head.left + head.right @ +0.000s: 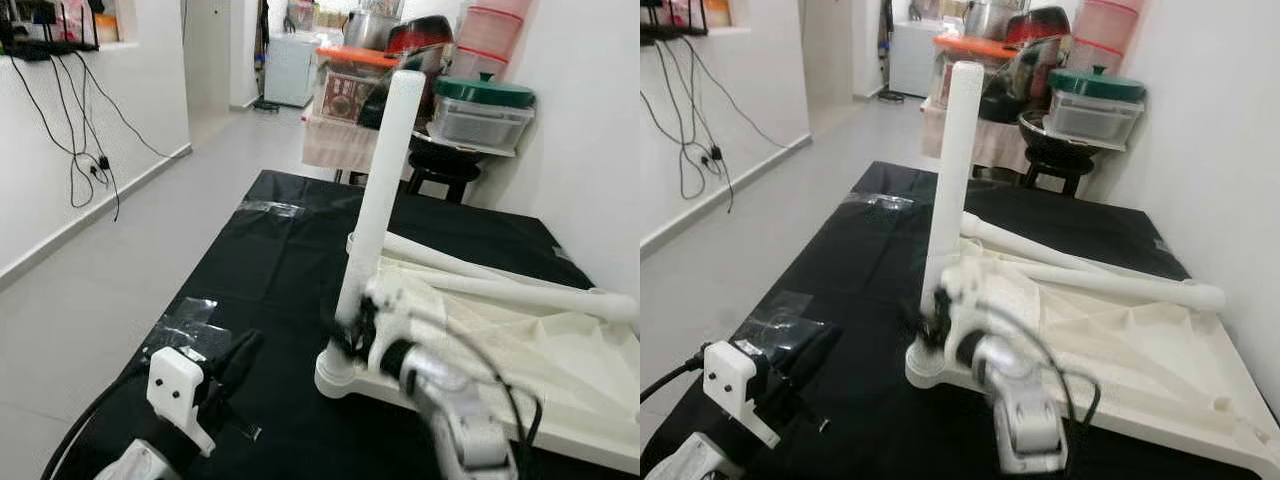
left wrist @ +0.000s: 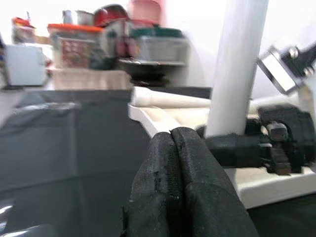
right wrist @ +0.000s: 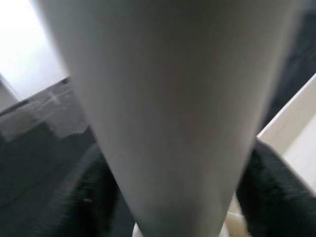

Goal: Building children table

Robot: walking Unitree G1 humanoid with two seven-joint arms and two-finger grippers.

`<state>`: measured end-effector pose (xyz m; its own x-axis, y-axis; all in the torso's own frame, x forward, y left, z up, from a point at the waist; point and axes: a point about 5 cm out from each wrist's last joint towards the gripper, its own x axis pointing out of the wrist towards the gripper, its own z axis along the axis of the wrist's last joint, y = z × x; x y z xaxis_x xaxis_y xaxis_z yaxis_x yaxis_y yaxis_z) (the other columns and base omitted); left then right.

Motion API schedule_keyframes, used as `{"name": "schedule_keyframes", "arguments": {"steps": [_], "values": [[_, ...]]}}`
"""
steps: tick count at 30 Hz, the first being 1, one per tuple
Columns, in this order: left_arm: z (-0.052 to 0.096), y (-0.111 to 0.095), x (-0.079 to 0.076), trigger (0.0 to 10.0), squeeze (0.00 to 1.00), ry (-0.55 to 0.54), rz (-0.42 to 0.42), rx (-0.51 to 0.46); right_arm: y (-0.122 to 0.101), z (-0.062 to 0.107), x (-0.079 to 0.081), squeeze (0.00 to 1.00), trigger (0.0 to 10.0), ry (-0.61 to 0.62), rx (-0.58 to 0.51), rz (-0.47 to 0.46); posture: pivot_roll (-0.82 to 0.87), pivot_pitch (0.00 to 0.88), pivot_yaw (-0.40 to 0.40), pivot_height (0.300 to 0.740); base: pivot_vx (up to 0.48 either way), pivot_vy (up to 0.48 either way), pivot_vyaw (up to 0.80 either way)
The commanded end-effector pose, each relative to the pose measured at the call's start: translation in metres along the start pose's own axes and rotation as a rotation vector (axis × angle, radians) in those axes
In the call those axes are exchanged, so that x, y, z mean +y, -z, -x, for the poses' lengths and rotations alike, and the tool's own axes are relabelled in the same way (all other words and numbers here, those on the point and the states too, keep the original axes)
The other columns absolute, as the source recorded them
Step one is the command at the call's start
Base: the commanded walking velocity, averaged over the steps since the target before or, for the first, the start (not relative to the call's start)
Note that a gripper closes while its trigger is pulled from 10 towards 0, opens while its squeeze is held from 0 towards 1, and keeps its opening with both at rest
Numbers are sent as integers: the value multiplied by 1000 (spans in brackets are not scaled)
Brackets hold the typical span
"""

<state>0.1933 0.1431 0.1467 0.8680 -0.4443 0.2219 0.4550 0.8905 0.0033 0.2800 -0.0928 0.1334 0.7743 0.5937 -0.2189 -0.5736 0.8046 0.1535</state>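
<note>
**Upright leg clamped low at the tabletop corner**

Standing upright in the near corner socket of the upturned white tabletop (image 1: 560, 360): white table leg (image 1: 385, 170). Clenched around its lower end from both sides: right gripper (image 1: 352, 335). Lying flat across the tabletop behind: two more legs (image 1: 520, 290). Spread underneath on the work table: black sheet (image 1: 270, 270). Hovering just left of the corner, pressed together and grasping nothing: left gripper (image 2: 174, 163).

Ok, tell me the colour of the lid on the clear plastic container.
Dark green lid, clearest in the left eye view.
</note>
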Motion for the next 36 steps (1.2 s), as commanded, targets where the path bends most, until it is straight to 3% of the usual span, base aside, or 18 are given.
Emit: {"name": "schedule_keyframes", "arguments": {"steps": [1,3,6,7,8,9,13,16,18,19,20,33,35,36], "values": [[-1,2,-2,10000,0,9,10,9,-20,-1,6,1000,10000,-59,-78,7,-21,0,-127,740,0,0,0],[-2,2,-3,10000,0,14,11,11,-37,-4,18,1000,10000,-260,-155,29,-18,0,-125,740,0,0,0],[-2,2,-3,10000,0,15,12,12,-41,-4,20,1000,10000,-336,-174,40,-18,0,-125,740,0,0,0],[-2,3,-3,10000,0,14,11,13,-46,-3,9,0,10000,-534,-159,144,-9,0,-125,740,0,0,0],[-2,3,-3,10000,0,14,11,13,-46,-3,9,0,10000,-534,-159,144,-9,0,-125,740,0,0,0],[-3,3,-3,10000,0,13,9,14,-50,-4,-7,0,10000,-623,-125,205,-4,0,-129,740,0,0,0],[-3,3,-3,10000,0,12,9,14,-53,-6,-14,0,10000,-640,-113,211,-4,0,-129,740,0,0,0],[-3,3,-3,10000,0,9,7,16,-61,-11,-31,0,10000,-778,-50,191,0,0,-127,740,0,0,0],[-3,3,-2,10000,0,9,6,16,-63,-13,-34,0,10000,-802,-36,184,0,0,-127,740,0,0,0],[-3,4,-2,10000,0,8,6,17,-65,-15,-37,0,2196,-808,-25,172,8,0,-128,740,0,0,0],[-3,3,-3,10000,0,8,5,17,-66,-16,-39,0,0,-813,-16,163,14,0,-129,740,0,0,0],[-2,3,-3,10000,0,7,7,17,-63,-9,-55,0,0,-843,-16,189,5,0,-126,740,0,0,0],[-2,3,-3,10000,0,7,8,17,-59,-3,-60,0,0,-797,-31,212,-1,0,-125,740,0,0,0],[-1,3,-3,10000,0,7,8,17,-55,1,-65,0,0,-701,-30,239,-11,0,-123,740,0,0,0]]}}
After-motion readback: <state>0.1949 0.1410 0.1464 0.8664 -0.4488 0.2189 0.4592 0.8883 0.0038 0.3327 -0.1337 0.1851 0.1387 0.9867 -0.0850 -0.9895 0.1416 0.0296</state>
